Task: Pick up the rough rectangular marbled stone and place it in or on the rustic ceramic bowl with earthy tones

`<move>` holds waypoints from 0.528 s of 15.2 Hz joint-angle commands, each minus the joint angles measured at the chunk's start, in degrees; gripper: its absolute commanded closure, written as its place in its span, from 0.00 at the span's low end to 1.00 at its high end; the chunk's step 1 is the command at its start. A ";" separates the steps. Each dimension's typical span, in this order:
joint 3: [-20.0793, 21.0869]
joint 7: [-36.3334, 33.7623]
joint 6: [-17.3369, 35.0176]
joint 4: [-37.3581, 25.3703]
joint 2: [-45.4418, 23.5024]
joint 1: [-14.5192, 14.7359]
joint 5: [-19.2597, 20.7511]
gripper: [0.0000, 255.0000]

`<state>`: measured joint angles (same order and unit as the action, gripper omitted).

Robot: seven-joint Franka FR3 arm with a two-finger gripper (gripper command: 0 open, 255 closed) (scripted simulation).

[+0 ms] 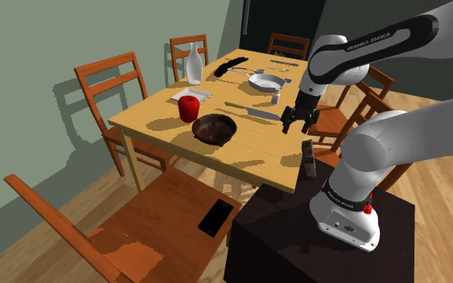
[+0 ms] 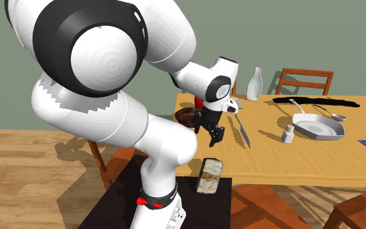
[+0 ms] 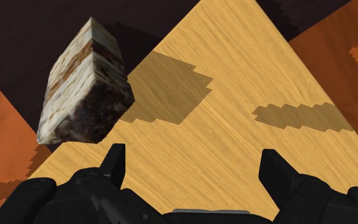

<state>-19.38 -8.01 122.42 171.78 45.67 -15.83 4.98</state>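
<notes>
The marbled stone (image 1: 309, 158), a tan and brown block, stands on end at the table edge nearest the stand. In the second exterior view the stone (image 2: 210, 176) is right by the black stand. My gripper (image 1: 297, 127) hangs open above the table, a little higher than the stone and further over the table, holding nothing. In the wrist view the stone (image 3: 82, 86) lies ahead of the gripper (image 3: 193, 168), beyond one finger (image 3: 115, 162) and off to its outer side, not between the fingers. The dark brown bowl (image 1: 215, 129) sits on the table toward the shoulder view's left.
A red cup (image 1: 188, 108), a white bottle (image 1: 194, 64), a grey pan (image 1: 266, 80) and a knife (image 1: 253, 111) stand further back on the wooden table (image 1: 257, 149). Chairs surround it; a black phone (image 1: 216, 216) lies on the near chair seat.
</notes>
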 commanded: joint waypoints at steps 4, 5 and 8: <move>-0.03 0.02 0.19 0.11 -0.06 -0.01 0.02 0.00; -0.03 0.02 0.18 0.10 -0.06 -0.01 0.02 0.00; -0.03 0.02 0.18 0.10 -0.06 -0.01 0.02 1.00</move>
<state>-19.40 -7.99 122.60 171.88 45.61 -15.83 5.00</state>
